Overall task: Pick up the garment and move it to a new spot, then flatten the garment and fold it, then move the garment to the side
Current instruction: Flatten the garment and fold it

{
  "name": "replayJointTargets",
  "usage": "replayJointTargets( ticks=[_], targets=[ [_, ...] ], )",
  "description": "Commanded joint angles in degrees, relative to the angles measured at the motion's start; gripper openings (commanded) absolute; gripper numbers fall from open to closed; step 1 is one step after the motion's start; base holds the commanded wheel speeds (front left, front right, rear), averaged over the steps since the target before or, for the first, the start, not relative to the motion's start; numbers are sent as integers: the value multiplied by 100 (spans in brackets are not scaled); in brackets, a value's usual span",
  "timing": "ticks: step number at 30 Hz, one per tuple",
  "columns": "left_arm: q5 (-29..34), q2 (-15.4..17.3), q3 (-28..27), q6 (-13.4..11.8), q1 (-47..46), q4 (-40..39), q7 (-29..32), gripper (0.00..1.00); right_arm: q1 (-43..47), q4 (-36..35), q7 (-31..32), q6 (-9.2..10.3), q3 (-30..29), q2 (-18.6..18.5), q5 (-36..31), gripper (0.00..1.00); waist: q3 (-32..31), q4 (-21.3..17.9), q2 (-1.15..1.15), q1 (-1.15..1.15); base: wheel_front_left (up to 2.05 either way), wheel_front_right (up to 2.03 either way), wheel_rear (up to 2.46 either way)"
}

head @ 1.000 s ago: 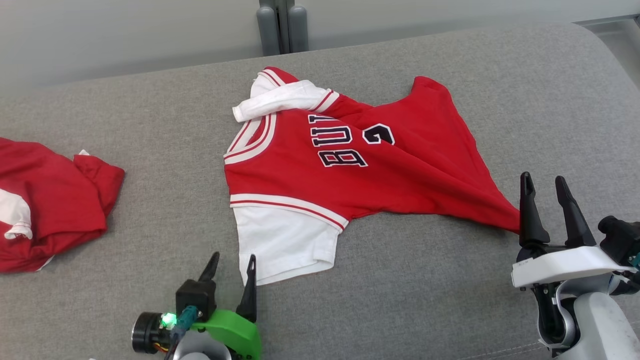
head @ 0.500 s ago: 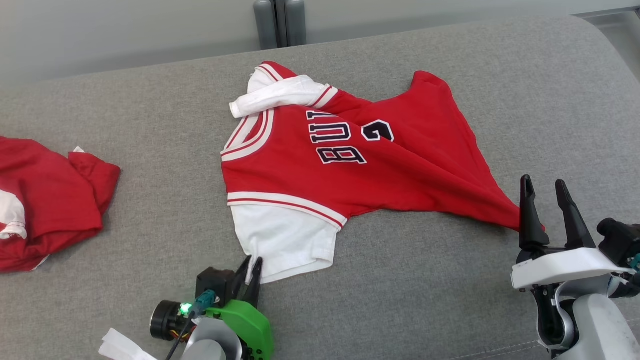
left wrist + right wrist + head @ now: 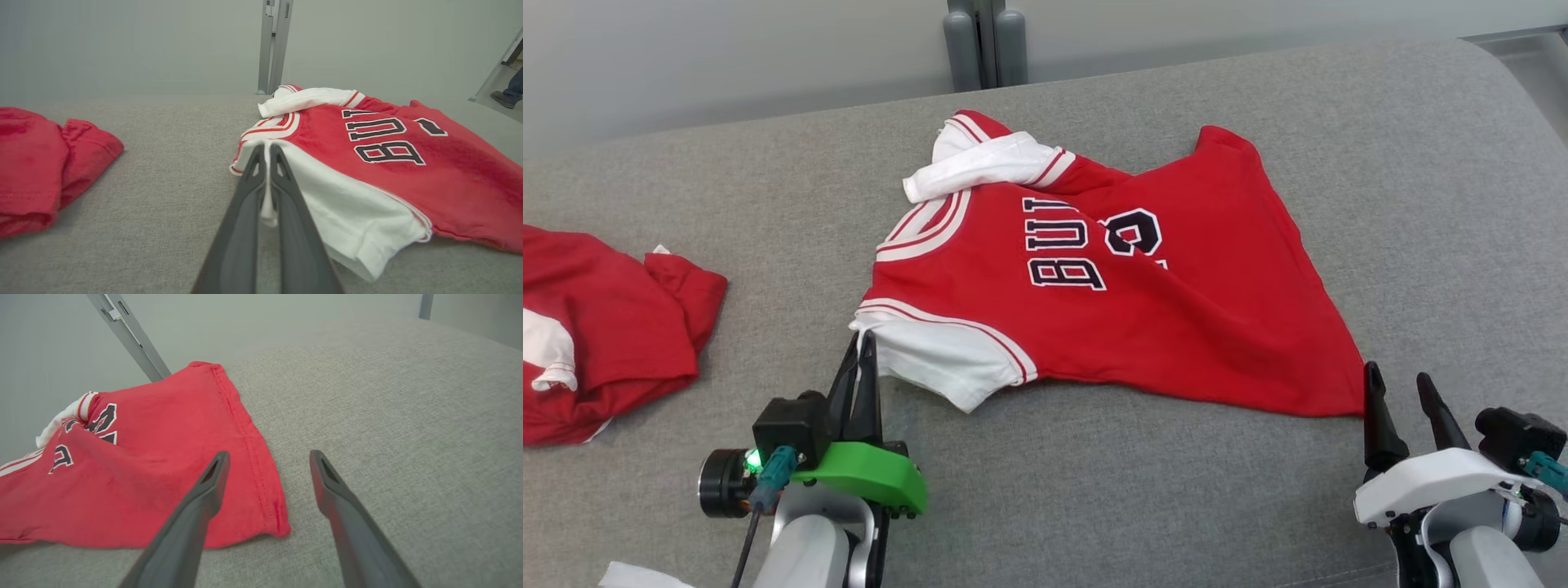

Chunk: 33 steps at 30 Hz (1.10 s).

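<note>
Red jersey (image 3: 1143, 318) lies mid grey padded surface (image 3: 1135, 490); left hand (image 3: 863, 339) clamped on its white sleeve (image 3: 939, 359), right hand (image 3: 1396, 373) apart beside the hem corner (image 3: 1339, 392). Close there first, then lift both evenly.

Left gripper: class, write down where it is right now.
Head view, lower left: the left gripper is shut on the white sleeve of the jersey, with another red garment further left.

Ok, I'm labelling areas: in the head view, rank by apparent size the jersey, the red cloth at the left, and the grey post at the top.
Largest: jersey.
Next: red cloth, though the picture's edge cuts it off.
Smallest: grey post, farthest away and also cut off.
</note>
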<state>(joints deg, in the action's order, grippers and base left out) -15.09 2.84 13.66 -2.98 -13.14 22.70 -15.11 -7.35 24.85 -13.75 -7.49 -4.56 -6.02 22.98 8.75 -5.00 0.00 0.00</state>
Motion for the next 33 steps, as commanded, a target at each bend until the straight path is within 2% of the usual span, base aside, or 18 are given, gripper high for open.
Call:
replayJointTargets(
  ticks=[1,9,15,26,28,29,33],
  targets=[
    [79,26,-72,-7,97,-97,-2,0,3,82,40,0,22,-8,36,100,-5,-11,0,0,0,0,0],
    [218,17,-237,65,293,-220,-5,0,16,478,332,0,316,39,276,100,-7,-30,0,0,0,0,0],
    [170,15,-184,32,332,-235,-4,0,-125,733,406,0,218,106,391,100,-19,-44,0,0,0,0,0],
    [117,14,-116,-11,241,-220,-4,0,-377,980,568,0,176,238,1244,100,12,30,0,0,0,0,0],
    [111,14,-121,-22,227,-218,-4,0,-385,986,608,0,270,237,1334,28,17,52,0,0,0,0,0],
    [112,14,-123,-21,220,-218,-4,0,-386,984,602,0,297,211,1352,0,20,60,0,0,0,0,0],
    [112,14,-132,-23,206,-203,-4,0,-419,860,420,0,418,110,1412,0,26,83,0,0,0,0,0]
  ],
)
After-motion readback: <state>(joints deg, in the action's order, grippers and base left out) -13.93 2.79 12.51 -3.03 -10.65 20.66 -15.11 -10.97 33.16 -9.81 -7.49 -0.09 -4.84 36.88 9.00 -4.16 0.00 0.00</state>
